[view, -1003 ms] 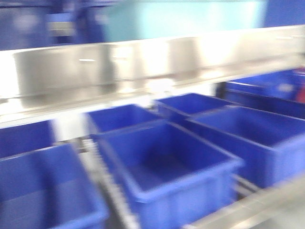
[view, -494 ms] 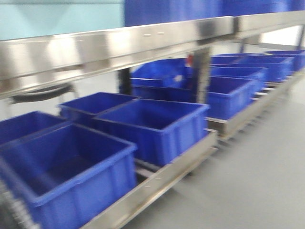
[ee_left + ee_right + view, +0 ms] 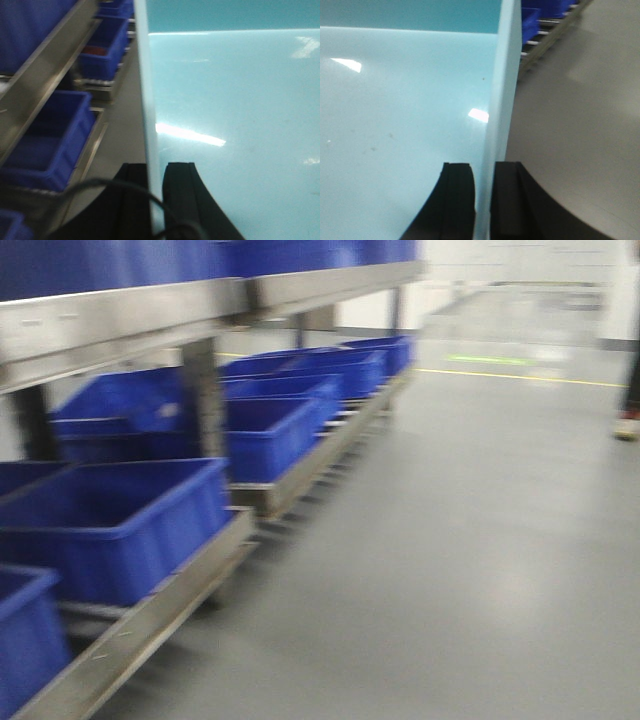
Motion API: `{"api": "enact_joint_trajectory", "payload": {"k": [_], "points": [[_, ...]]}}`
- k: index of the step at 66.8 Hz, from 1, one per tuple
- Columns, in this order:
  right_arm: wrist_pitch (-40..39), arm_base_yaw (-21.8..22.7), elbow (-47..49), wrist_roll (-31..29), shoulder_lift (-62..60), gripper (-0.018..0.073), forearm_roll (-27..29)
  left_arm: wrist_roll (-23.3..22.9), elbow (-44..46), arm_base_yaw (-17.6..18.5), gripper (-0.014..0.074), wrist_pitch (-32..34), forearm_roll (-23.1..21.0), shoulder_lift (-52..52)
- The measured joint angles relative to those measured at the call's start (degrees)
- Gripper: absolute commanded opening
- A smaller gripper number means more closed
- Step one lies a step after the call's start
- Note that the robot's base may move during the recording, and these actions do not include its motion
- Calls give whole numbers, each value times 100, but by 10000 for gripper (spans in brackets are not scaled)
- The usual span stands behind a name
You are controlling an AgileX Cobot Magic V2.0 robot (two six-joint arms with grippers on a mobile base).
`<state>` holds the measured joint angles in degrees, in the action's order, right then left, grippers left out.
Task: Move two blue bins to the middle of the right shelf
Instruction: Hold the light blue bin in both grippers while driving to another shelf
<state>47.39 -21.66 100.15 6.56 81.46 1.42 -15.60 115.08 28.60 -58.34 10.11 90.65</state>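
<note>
Floor point(image 3: 480, 540): grey, beside a steel shelf point(image 3: 150, 610) of dark-blue bins point(image 3: 110, 530).
Left end effector point(image 3: 155, 200): clamped on the pale-blue bin point(image 3: 225, 100) wall.
Right end effector point(image 3: 484, 200): clamped on its right wall.

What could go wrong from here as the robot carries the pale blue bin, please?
1. The left gripper and right gripper each pinch only a thin wall of the pale blue bin; it may slip or tilt.
2. The steel shelf with dark blue bins lies close on the left; the bin could clip it.
</note>
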Motion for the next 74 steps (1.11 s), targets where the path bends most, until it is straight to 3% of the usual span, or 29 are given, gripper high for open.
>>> {"api": "enact_joint_trajectory", "payload": {"k": [74], "points": [[-6,10,0,-3,0,-153,0,0,0,0,-111,0,-10,0]]}}
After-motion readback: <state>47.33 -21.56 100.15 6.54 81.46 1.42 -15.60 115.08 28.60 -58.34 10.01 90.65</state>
